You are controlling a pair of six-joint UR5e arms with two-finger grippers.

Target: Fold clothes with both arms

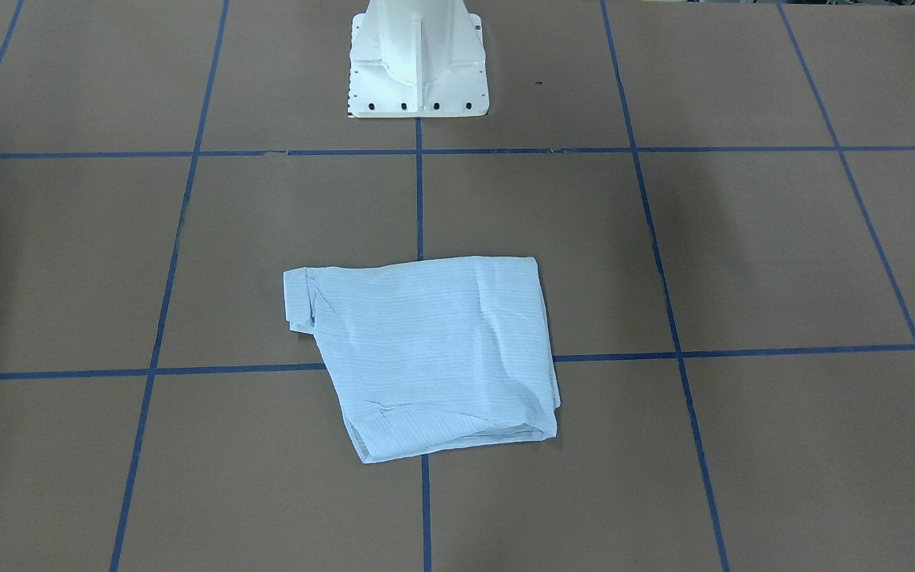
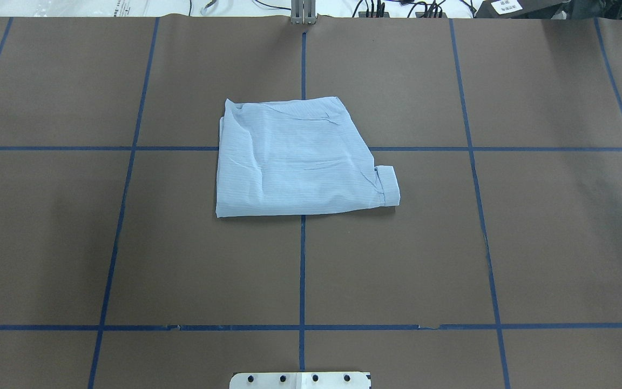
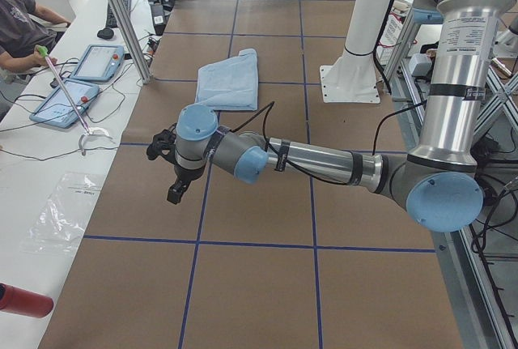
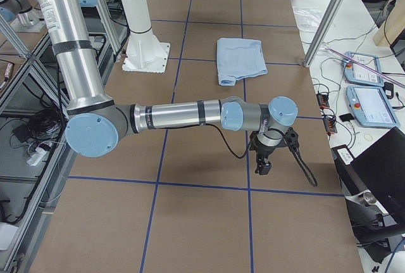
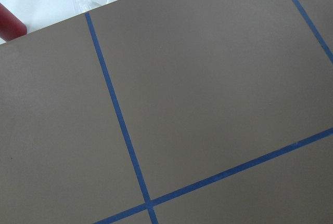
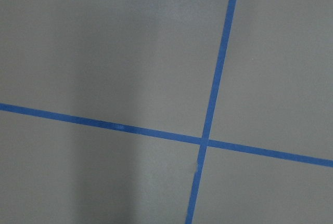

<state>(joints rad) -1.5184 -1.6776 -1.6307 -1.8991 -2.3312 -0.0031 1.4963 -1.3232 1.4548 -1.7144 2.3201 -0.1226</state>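
**Shirt lying folded, both my grippers hanging wide of it**

The shirt (image 2: 295, 159) is lying folded into a rough rectangle on the table (image 2: 505, 243). It is sitting straight out in front of the white pedestal base (image 1: 418, 71), well apart from it, over a crossing of the blue tape lines (image 2: 302, 270). Its side to the pedestal's right is running aslant, and one cuff (image 2: 387, 185) is sticking out at the end nearer the pedestal. Bare brown table is showing all round the shirt.

My left arm (image 3: 316, 161) is reaching out from the pedestal toward the table's left end. My left gripper (image 3: 173, 193) is hanging there over bare table, fingers pointing down. My right arm (image 4: 177, 116) is stretching the other way from the pedestal, with my right gripper (image 4: 262, 166) hanging over bare table too. Both grippers are well apart from the shirt and touching none of it. I cannot tell how far apart either pair of fingers is standing.
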